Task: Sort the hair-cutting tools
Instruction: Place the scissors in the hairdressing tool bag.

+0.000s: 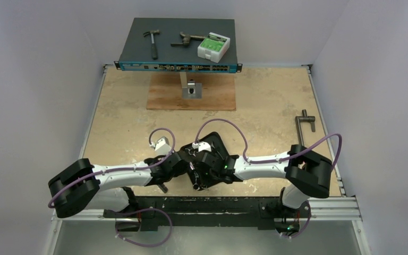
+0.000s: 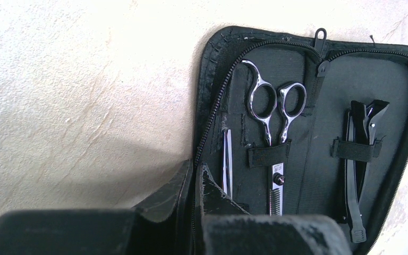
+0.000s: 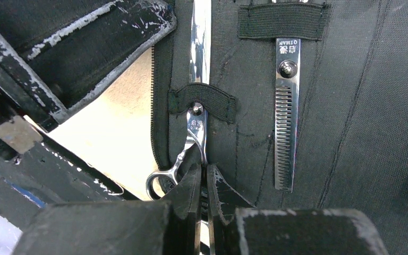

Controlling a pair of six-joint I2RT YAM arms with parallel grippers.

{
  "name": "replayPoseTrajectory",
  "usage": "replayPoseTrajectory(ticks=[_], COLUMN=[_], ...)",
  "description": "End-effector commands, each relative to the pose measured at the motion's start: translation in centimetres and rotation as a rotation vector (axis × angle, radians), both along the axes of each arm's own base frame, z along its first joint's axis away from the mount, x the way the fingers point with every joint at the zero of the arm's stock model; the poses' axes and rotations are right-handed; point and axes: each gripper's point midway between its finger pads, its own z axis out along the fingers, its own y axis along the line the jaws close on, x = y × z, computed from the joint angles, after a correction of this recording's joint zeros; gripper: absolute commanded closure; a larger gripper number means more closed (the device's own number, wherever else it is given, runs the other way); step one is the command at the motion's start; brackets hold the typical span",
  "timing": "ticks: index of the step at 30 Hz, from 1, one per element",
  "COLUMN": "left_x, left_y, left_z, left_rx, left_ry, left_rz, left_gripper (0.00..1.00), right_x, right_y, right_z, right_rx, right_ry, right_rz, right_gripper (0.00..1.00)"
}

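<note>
An open black zip case (image 1: 215, 144) lies near the front middle of the table. In the left wrist view a silver thinning scissors (image 2: 279, 183) sits under an elastic strap. A second silver scissors (image 2: 226, 159) lies beside it. Two black clips sit under a strap on the right. My left gripper (image 2: 196, 170) is shut on the case's zip edge (image 2: 204, 133). My right gripper (image 3: 203, 170) is shut on the ring handle of the plain scissors (image 3: 197, 127), whose blade is under a strap. The thinning scissors (image 3: 286, 133) lies to its right.
A dark network switch (image 1: 178, 37) at the back carries a hammer (image 1: 152, 41), a rusty tool (image 1: 187, 38) and a white-green box (image 1: 213, 46). A wooden board (image 1: 191, 93) lies before it. A grey T-shaped bar (image 1: 304, 127) lies at the right.
</note>
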Motion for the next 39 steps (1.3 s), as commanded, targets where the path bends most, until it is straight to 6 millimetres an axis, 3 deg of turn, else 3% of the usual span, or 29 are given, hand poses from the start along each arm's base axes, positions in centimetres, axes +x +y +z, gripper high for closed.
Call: replayPoseTrajectory(ticks=[1,18,39], left_x=[-2.7,-3.7,-4.8], left_y=[-0.9,-1.4,-2.6], left_z=[-1.4,-1.5,-1.7], left_rx=[-0.013,0.009,0.007], left_ry=[0.085,0.073,0.093], left_rz=[-0.100,-0.199,-0.297], left_gripper=[1.00,1.00,1.00], right_x=[2.5,5.5,9.1], right_y=[1.2,0.4,-0.4], right_z=[-0.1,-0.4,1.4], right_rx=[0.061,0.018,-0.019], right_ry=[-0.049,-0.130,-0.297], right_rz=[-0.088,-0.139,-0.186], right_gripper=[1.00,1.00,1.00])
